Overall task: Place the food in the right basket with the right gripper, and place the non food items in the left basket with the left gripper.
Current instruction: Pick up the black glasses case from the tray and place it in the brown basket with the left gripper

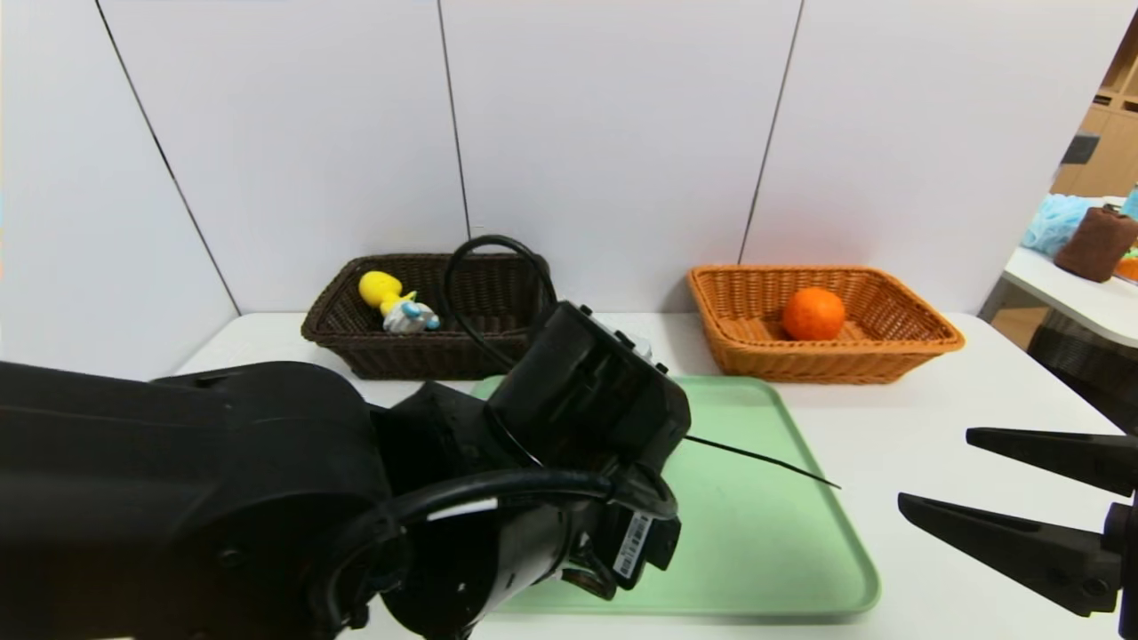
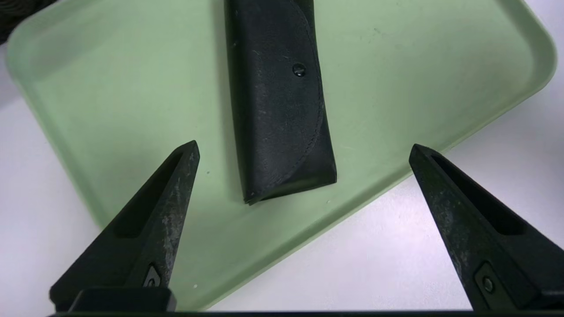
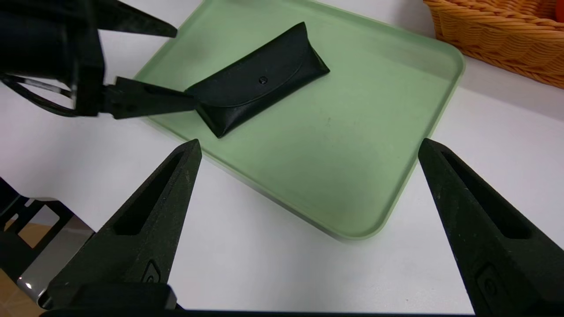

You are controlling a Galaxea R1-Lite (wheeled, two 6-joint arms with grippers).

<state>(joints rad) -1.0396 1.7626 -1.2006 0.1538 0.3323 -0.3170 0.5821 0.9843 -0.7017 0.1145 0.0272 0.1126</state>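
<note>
A long black pouch (image 2: 277, 97) lies flat on the green tray (image 2: 110, 110). My left gripper (image 2: 305, 148) hovers open just above the pouch's near end, one finger on each side of it and touching nothing. From the right wrist view the pouch (image 3: 260, 81) lies slantwise, with the left gripper (image 3: 185, 66) at its end. The yellow duck toy (image 1: 396, 304) lies in the dark brown left basket (image 1: 356, 351). The orange fruit (image 1: 813, 313) rests in the orange-tan right basket (image 1: 889, 356). My right gripper (image 1: 933, 468) stands open and empty over the table beside the tray's near right corner.
Both baskets stand at the back of the white table (image 1: 933, 409) against white wall panels. My left arm (image 1: 267, 498) covers the tray's left half in the head view. A side table (image 1: 1067, 293) with a brown roll and a blue puff stands at the far right.
</note>
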